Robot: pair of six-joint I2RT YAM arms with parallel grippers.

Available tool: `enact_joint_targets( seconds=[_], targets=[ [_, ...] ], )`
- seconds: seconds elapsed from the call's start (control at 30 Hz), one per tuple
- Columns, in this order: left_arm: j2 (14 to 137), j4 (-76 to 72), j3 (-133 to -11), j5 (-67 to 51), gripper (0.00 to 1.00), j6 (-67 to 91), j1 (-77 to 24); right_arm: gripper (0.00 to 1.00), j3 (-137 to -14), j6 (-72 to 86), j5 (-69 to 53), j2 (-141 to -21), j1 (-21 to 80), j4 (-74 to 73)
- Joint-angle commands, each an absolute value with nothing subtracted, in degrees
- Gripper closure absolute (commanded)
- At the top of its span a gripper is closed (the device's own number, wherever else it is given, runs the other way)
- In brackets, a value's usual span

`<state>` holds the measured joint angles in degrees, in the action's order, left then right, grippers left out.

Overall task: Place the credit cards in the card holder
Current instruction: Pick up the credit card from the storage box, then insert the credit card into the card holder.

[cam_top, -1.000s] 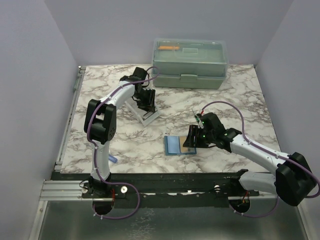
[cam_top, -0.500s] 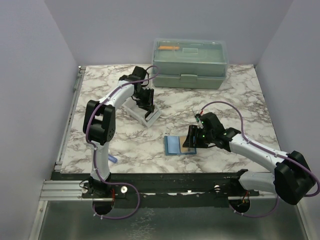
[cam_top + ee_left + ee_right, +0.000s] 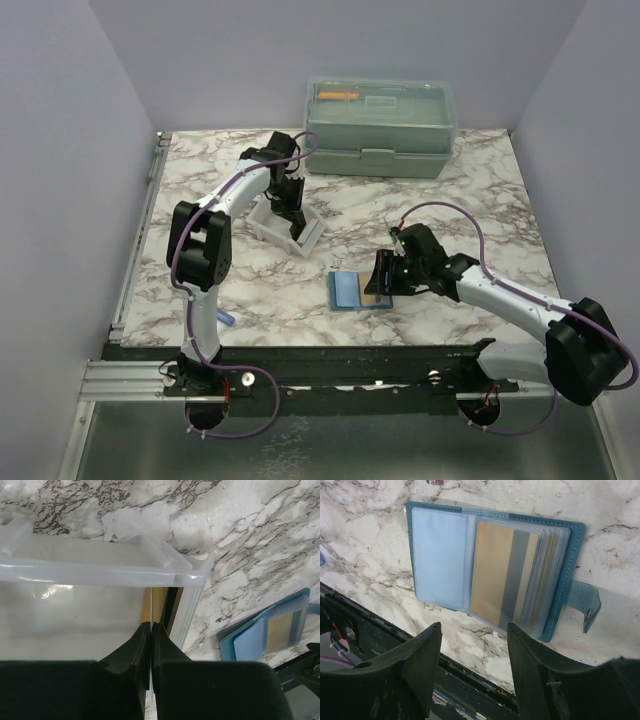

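Observation:
The card holder [image 3: 350,290] lies open on the marble near the front. In the right wrist view it is blue-teal [image 3: 570,580] with clear sleeves, and a tan credit card [image 3: 495,575] sits in its right sleeve. My right gripper [image 3: 378,278] hovers open and empty over its near edge [image 3: 475,626]. My left gripper [image 3: 293,213] reaches into the white tray [image 3: 272,230]. In the left wrist view it is shut [image 3: 151,625] on a thin card [image 3: 150,602] seen edge-on. More cards, one yellow [image 3: 160,602] and one dark [image 3: 171,607], stand beside it in the tray [image 3: 100,572].
A large pale green lidded box [image 3: 380,125] stands at the back. A small blue object [image 3: 226,318] lies by the left arm's base. The holder's strap [image 3: 585,605] sticks out on its right side. The table's dark front rail [image 3: 350,365] runs just below the holder.
My left gripper has shifted slightly back within the tray, and the tray has turned a little. The right arm and the holder have hardly moved.

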<state>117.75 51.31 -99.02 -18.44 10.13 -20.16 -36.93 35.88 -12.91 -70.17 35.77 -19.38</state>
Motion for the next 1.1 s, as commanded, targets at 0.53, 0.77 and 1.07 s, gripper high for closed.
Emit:
enact_joint_targets(
  seconds=[0.53, 0.77, 1.07],
  targets=[
    [94.83, 50.48, -98.13, -13.93, 1.0, 21.95, -35.39, 0.42, -38.32, 35.16, -7.53, -70.81, 35.6, -20.48],
    [81.77, 13.77, -60.48, -29.89, 1.0, 45.28, -37.31, 0.57, -37.32, 36.45, -5.16, -75.35, 35.26, -17.4],
    [82.81, -7.17, -44.25, -31.95, 1.0, 53.62, -39.21, 0.71, -33.42, 42.29, -0.3, -78.15, 35.08, -17.27]
  ],
)
